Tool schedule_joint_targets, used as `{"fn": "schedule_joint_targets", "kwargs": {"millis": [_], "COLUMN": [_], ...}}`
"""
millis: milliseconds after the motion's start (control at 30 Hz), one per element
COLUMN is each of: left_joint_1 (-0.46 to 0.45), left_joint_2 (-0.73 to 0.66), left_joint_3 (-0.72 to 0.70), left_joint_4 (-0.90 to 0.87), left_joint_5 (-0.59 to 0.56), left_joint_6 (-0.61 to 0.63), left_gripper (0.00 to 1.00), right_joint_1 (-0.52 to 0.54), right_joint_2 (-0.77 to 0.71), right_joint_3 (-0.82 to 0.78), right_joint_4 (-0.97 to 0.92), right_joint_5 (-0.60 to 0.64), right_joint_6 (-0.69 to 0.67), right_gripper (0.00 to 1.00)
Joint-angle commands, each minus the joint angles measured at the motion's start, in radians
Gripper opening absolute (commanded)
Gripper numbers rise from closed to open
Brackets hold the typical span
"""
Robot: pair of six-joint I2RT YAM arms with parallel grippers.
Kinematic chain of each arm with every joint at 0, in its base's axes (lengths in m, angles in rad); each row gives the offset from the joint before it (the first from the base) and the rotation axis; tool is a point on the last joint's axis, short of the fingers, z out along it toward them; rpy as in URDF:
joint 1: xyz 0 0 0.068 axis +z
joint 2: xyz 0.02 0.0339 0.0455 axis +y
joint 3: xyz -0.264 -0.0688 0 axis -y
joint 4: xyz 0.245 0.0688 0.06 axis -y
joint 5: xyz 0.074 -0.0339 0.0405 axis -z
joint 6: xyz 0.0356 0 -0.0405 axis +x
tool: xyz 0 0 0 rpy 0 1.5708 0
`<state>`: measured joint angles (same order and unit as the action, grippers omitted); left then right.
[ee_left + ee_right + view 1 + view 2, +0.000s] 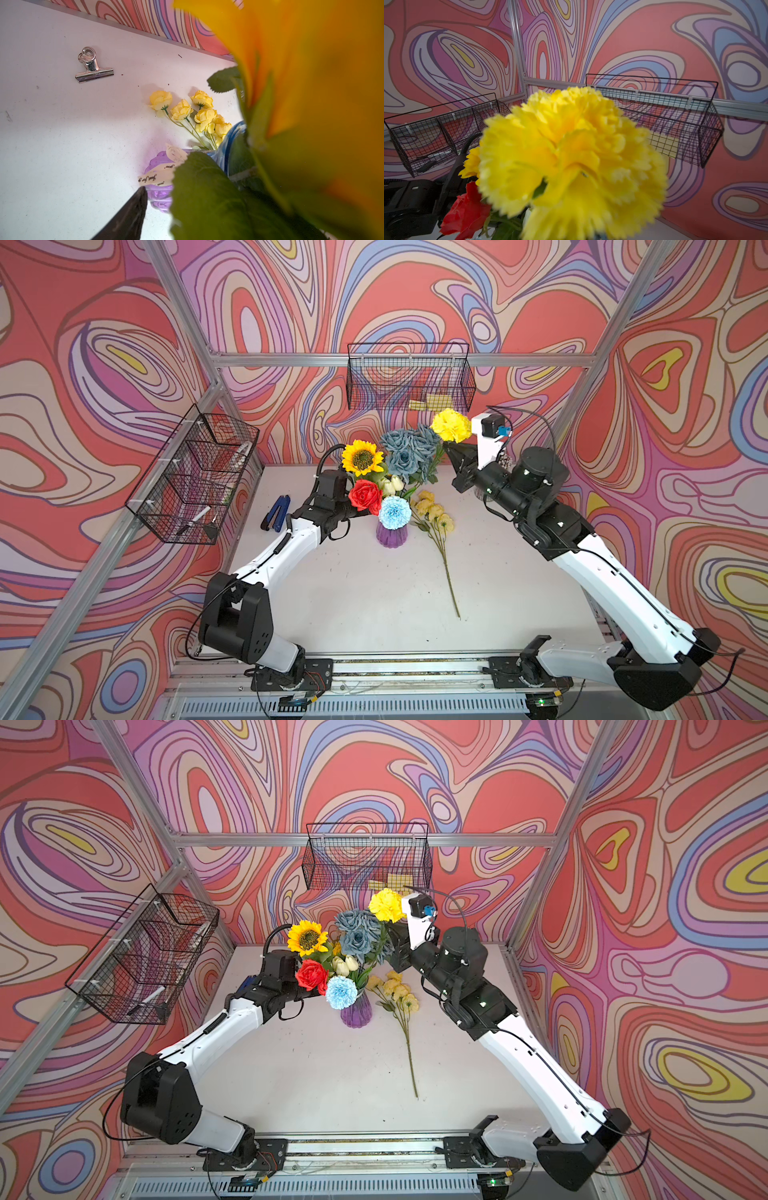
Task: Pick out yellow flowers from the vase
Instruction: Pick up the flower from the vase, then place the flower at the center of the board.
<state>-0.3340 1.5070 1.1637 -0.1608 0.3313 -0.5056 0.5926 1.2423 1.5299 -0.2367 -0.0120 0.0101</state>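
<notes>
One yellow rose spray lies on the desk just beside the vase. Your right tool pinches the yellow carnation, held high toward the far edge. A sunflower is not yet out, and the left tool is partly spread.

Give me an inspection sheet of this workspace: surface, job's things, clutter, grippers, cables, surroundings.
Surface: white table, lightly speckled.
Job's things: purple vase upright, sunflower in it; yellow rose spray lying on the table beside it; yellow carnation raised above the bouquet.
Clutter: blue hand tool beside the left arm; silver clip on the table; red rose and blue blooms in the vase.
Grippers: right gripper shut on the carnation's stem; left gripper beside the vase, jaws partly open.
Cables: black hose at the left wrist arcs beside the sunflower; no snag seen.
Surroundings: one wire basket on the back wall, another on the left wall.
</notes>
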Motion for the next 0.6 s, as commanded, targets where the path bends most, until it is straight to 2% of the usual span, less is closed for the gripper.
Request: {"fn": "schedule_joint_targets", "kwargs": {"millis": [0, 67, 167, 333, 467, 567], "left_joint_1": [0.006, 0.006, 0.006, 0.007, 0.007, 0.007], "left_joint_2": [-0.017, -0.02, -0.023, -0.026, -0.021, -0.019], "left_joint_3": [-0.005, -0.007, -0.007, -0.012, -0.01, -0.01], "left_joint_4": [-0.047, -0.045, -0.054, -0.056, -0.054, -0.056], "left_joint_5": [-0.023, -0.017, -0.022, -0.031, -0.024, -0.028], "left_joint_6": [0.026, 0.03, 0.037, 0.04, 0.038, 0.039], "left_gripper": [0.72, 0.72, 0.72, 0.72, 0.72, 0.72], "right_joint_1": [0.005, 0.0, -0.039, -0.229, -0.292, -0.314], "right_joint_2": [-0.004, 0.025, 0.053, 0.115, 0.168, 0.21], "right_joint_3": [0.111, 0.168, 0.205, 0.218, 0.159, 0.093], "right_joint_4": [-0.226, -0.343, -0.458, -0.621, -0.661, -0.639], "right_joint_5": [0.156, 0.223, 0.226, 0.027, 0.009, -0.053], "right_joint_6": [0.036, 0.037, 0.074, 0.172, 0.192, 0.209], "right_gripper": [0.0, 0.0, 0.0, 0.0, 0.0, 0.0]}}
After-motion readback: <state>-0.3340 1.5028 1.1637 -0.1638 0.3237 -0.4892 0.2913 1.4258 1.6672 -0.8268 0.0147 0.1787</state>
